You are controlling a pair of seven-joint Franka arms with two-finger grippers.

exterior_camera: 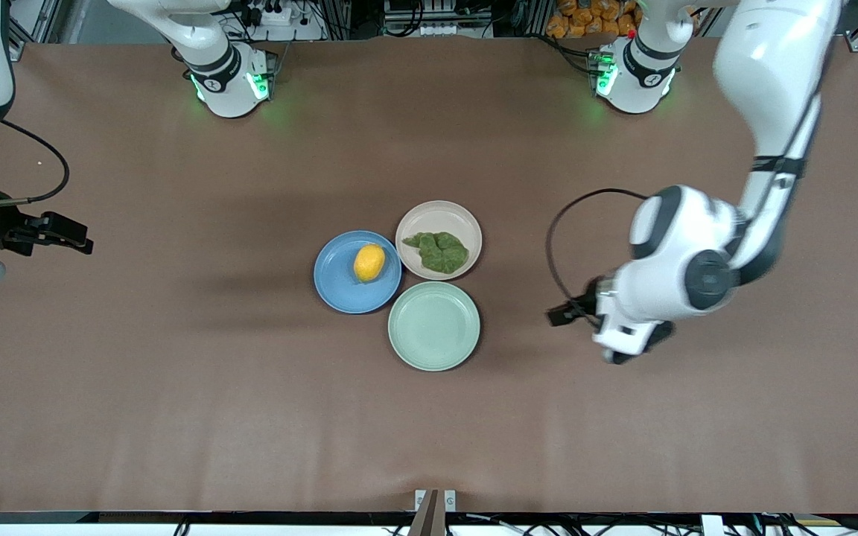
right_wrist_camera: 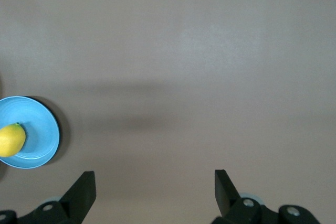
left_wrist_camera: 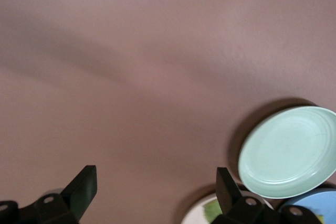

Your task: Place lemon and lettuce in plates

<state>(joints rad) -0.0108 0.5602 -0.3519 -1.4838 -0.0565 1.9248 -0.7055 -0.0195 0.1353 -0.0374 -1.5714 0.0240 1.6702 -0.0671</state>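
A: Front view: lemon (exterior_camera: 369, 263) on blue plate (exterior_camera: 336, 289), lettuce (exterior_camera: 438, 250) on beige plate (exterior_camera: 469, 221) at its 2 o'clock

B: Left pincer (left_wrist_camera: 152, 188) spread over counter (exterior_camera: 176, 409) at plates' 3 o'clock; right pincer (right_wrist_camera: 152, 183) spread, at 9 o'clock

The yellow-orange lemon (exterior_camera: 369, 263) lies in the blue plate (exterior_camera: 339, 286). The crinkled dark green lettuce (exterior_camera: 438, 251) lies flat in the beige plate (exterior_camera: 429, 216), which touches the blue plate, slightly farther from the front camera, toward the left arm's end.
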